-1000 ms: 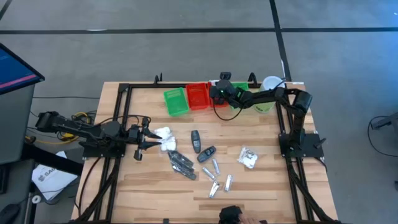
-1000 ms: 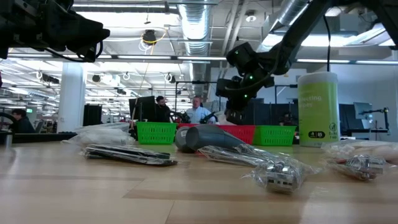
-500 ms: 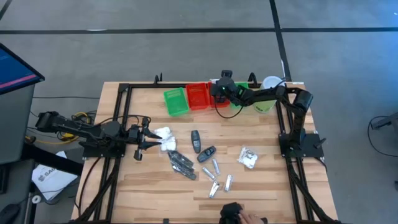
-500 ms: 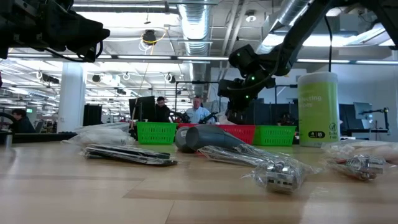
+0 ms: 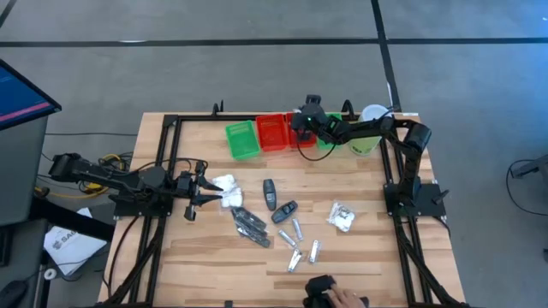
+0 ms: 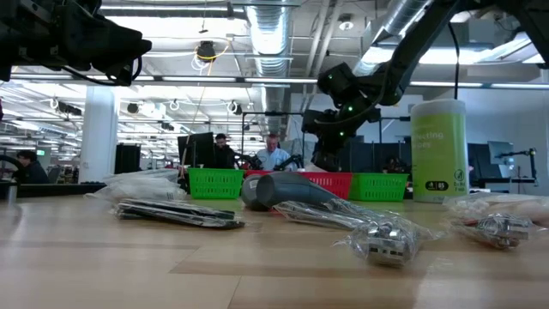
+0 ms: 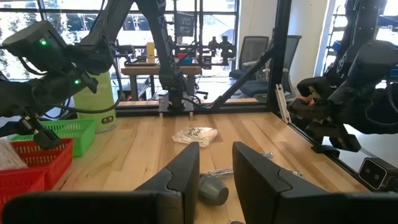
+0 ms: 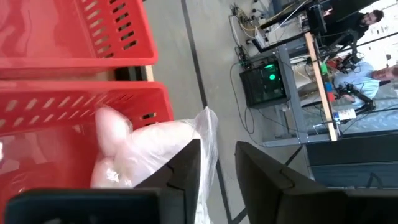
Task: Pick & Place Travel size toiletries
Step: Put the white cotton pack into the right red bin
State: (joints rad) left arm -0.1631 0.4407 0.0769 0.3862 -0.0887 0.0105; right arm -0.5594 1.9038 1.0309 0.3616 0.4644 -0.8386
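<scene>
At the left edge of the table the left gripper (image 5: 195, 190) hangs well above the table top and has not moved over the last second, its fingers a narrow way apart and empty, just beside a white packet (image 5: 224, 183). Toward the middle lie the black narrow pieces (image 5: 249, 225), the dark oval pieces (image 5: 271, 194) and the silver tubes (image 5: 297, 229), well apart from any edge, with bare wood around them for a reach.

Farther right, the right gripper (image 5: 301, 122) has stayed nearly still over the red tray (image 5: 272, 140) at the table's far edge. Its wrist view shows a white packet (image 8: 149, 155) in clear wrap let go beside its open fingers, inside the tray's red wall (image 8: 81, 106). I judge the drop has just happened. Another packet (image 5: 342, 217) waits near the right side.
</scene>
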